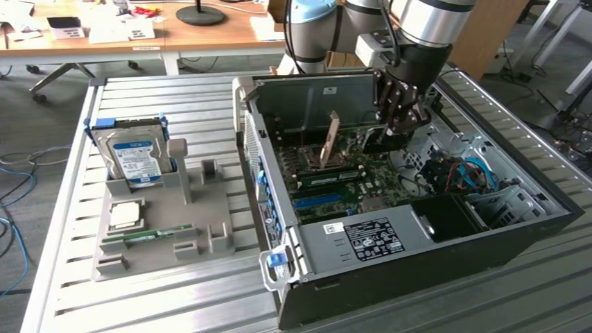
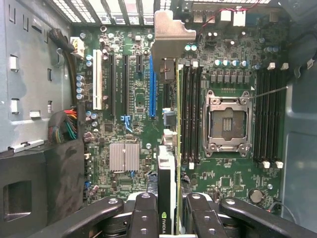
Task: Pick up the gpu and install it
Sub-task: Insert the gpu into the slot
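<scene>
My gripper (image 1: 400, 114) reaches down into the open computer case (image 1: 389, 243) and is shut on the gpu (image 1: 381, 141). In the wrist view the gpu (image 2: 167, 188) shows edge-on between the two black fingers (image 2: 143, 213), with its green board edge and a black cooler side. Its silver end bracket (image 2: 171, 32) points away towards the slotted wall of the case. The card hangs above the motherboard (image 2: 124, 114), between the blue expansion slot (image 2: 152, 91) and the black memory slots (image 2: 190, 114). I cannot tell whether its lower edge touches a slot.
The empty processor socket (image 2: 226, 124) and a small silver heatsink (image 2: 124, 157) lie on either side of the card. A cable bundle (image 2: 64, 126) sits by the case wall. On the exterior view's left, a grey holder (image 1: 162, 229) carries the hard drive (image 1: 134, 156) and a RAM stick (image 1: 148, 236).
</scene>
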Controlling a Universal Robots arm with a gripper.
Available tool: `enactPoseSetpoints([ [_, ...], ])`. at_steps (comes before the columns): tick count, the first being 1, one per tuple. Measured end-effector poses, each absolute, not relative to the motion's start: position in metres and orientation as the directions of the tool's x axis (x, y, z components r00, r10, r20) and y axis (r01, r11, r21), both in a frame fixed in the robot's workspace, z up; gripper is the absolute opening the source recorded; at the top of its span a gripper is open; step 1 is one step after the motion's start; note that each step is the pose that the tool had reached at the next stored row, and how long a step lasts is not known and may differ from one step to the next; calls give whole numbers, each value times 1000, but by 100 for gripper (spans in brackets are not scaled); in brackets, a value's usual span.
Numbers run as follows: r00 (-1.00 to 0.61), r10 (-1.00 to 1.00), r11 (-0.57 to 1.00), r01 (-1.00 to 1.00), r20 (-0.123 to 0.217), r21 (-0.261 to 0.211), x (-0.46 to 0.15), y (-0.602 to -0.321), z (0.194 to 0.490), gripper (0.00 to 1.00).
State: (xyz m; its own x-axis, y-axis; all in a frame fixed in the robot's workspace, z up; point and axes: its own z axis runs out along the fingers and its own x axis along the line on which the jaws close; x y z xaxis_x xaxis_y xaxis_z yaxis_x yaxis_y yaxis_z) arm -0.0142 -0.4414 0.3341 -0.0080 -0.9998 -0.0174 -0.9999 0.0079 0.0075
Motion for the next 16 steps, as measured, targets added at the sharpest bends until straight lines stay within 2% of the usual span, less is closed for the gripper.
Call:
enactPoseSetpoints([
  [16,-8,-1000,8,-1000,-17,7,-14,-442,331,27],
])
